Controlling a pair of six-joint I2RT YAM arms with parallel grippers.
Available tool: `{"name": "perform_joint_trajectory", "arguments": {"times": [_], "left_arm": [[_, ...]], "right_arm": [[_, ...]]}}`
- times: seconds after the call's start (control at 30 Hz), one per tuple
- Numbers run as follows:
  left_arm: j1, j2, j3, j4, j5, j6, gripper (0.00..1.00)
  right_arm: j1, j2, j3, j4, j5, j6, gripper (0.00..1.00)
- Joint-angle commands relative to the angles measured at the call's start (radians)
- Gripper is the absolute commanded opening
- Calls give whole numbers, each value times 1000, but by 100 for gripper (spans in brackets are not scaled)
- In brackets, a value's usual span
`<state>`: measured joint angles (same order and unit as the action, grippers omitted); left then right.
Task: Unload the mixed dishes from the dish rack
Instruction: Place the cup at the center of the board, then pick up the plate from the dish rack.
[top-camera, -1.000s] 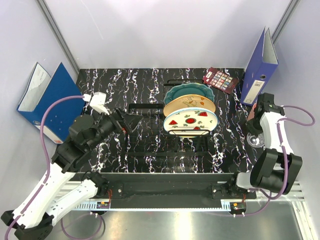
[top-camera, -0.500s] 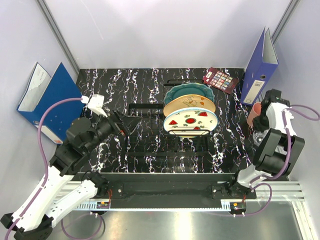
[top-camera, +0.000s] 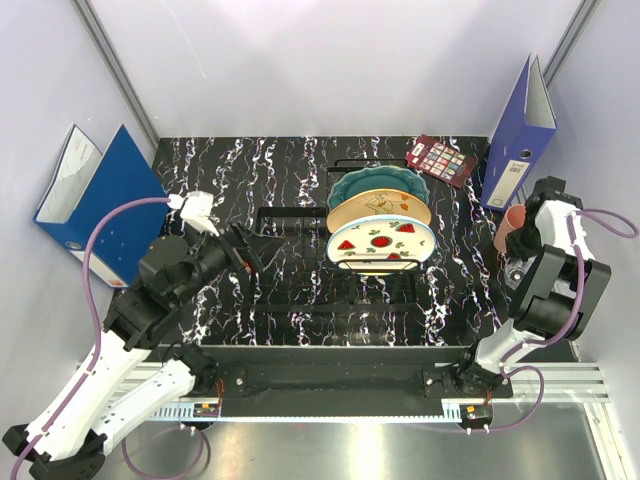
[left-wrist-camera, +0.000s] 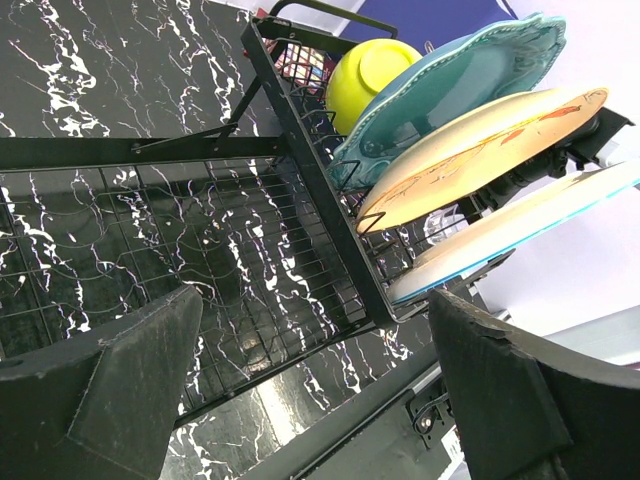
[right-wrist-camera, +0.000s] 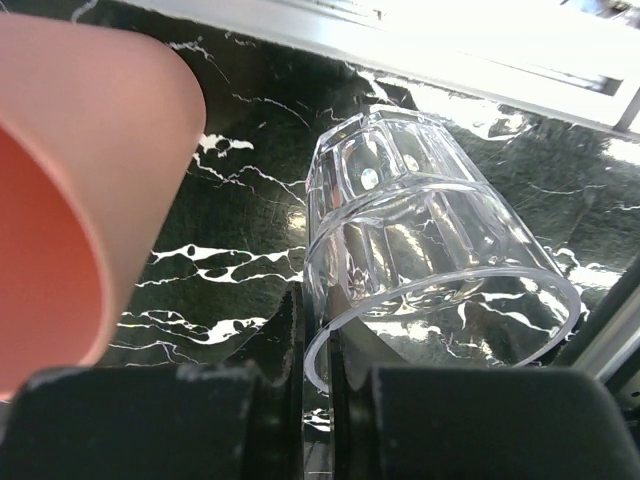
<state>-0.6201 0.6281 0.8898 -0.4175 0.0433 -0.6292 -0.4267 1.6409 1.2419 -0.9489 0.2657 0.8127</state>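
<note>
The black wire dish rack (top-camera: 300, 215) stands mid-table. Its right end holds the teal scalloped plate (top-camera: 375, 183), the cream floral plate (top-camera: 375, 207) and the white plate with red fruit marks (top-camera: 380, 240), all on edge. In the left wrist view the yellow-green bowl (left-wrist-camera: 370, 75) sits behind the teal plate (left-wrist-camera: 450, 95). My left gripper (top-camera: 262, 245) is open and empty over the rack's left part (left-wrist-camera: 320, 180). My right gripper (right-wrist-camera: 318, 340) is shut on the rim of the clear glass (right-wrist-camera: 430, 220), tilted low over the table at the right edge. The pink cup (right-wrist-camera: 80, 180) is beside it (top-camera: 512, 228).
A blue ring binder (top-camera: 520, 125) stands at the back right and another (top-camera: 95, 200) lies at the left. A dark red patterned card (top-camera: 442, 158) lies behind the rack. The table's right edge and metal rail (right-wrist-camera: 470, 40) are close to the glass.
My right wrist has swung toward the back right with the glass, and the pink cup has come into view. My left gripper has shifted only slightly near the rack.
</note>
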Motion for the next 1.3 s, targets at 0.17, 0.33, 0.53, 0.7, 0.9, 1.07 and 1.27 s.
{"name": "perform_joint_trajectory", "arguments": {"times": [0.17,0.33,0.53,0.7,0.9,1.07,1.27], "left_arm": [[2,-1,-6,37,30,-17,99],[2,-2,-11,39,30,-18,99],[2,5,-15,39,30,-15,99],[2,10,-20,39,30,-12,99],[2,5,-25,39,20,-4,99],[2,-1,-12,20,-31,6,99],[2,1,40,-9,-80,48,99]], "right_arm": [[-12,-13,-19,55,-40,6,0],[-12,-26,-25,62,-29,0,23],[-11,-69,-22,59,-25,-10,39],[-12,-145,-30,50,-28,-7,46],[-3,-265,-21,32,-95,-3,51],[68,-412,51,-27,-89,-1,54],[210,-575,218,-36,-120,-19,61]]}}
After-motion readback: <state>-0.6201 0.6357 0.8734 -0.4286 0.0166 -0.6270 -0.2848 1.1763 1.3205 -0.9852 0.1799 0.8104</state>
